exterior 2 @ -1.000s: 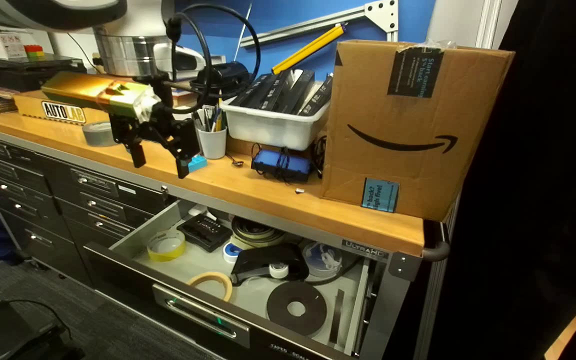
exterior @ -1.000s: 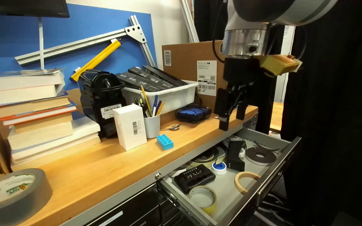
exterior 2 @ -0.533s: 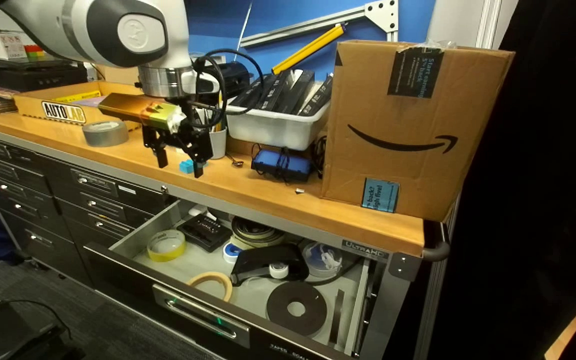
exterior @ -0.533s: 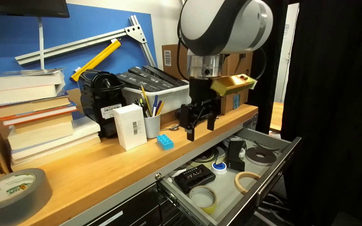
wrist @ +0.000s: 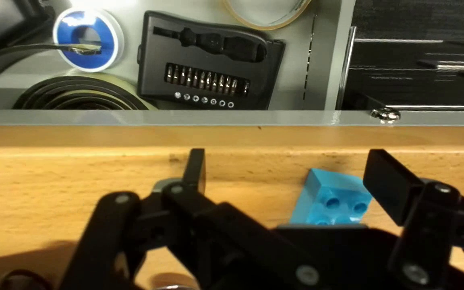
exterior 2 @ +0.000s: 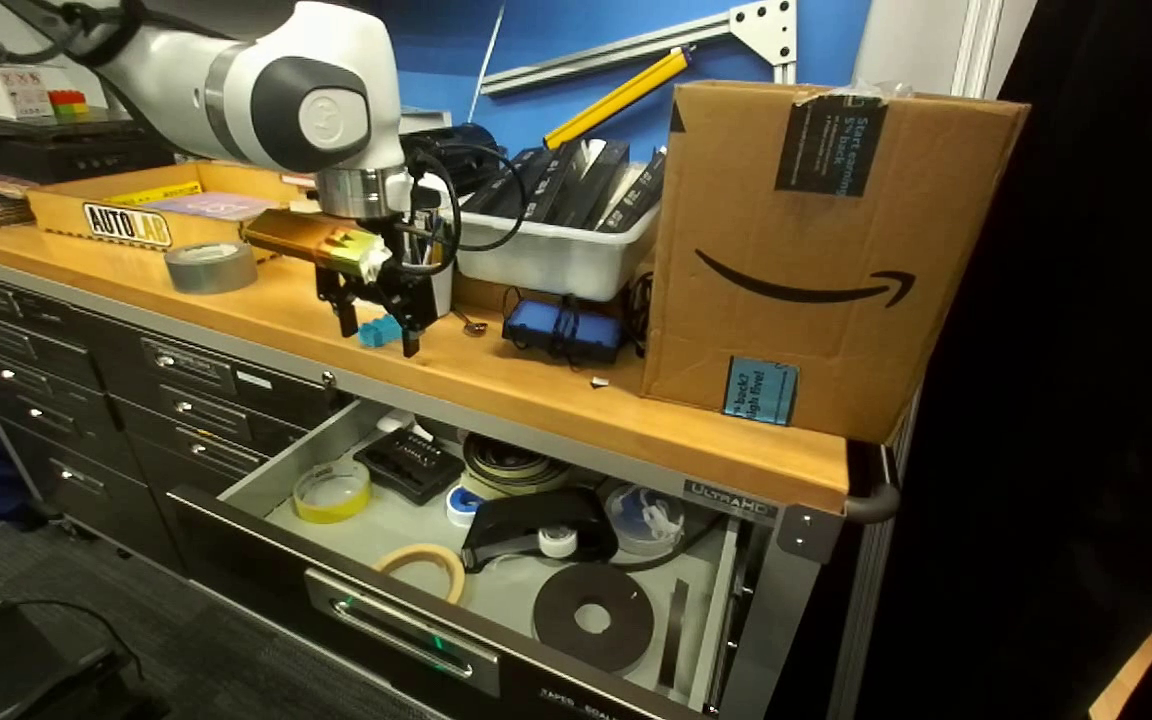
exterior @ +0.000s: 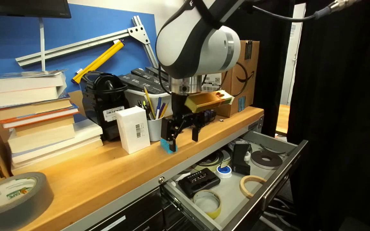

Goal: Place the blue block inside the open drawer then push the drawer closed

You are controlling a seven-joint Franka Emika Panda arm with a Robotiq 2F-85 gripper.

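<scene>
Nearest to me, the drawer stands pulled out below the bench. In an exterior view I make out a yellow tape roll by its side wall, a tan ring close behind its front, and a dark flat roll toward the other end. Deeper in, my wrist view gives me a black bit case and, near it, a blue-and-white spool.

Past the drawer, I have the claw low over the bench top, its two fingers spread well apart. The blue block sits on the bench; in the wrist view it shows between the fingers, nearer the one at the picture's right. I can't tell whether that finger touches it.

Behind that, a white box stands upright just beside a cup of pens. Further back are a blue device wrapped in cord, a white tub filled with black boxes, and a tall carton. Farthest off, a yellow bar slants in front of a blue panel.
</scene>
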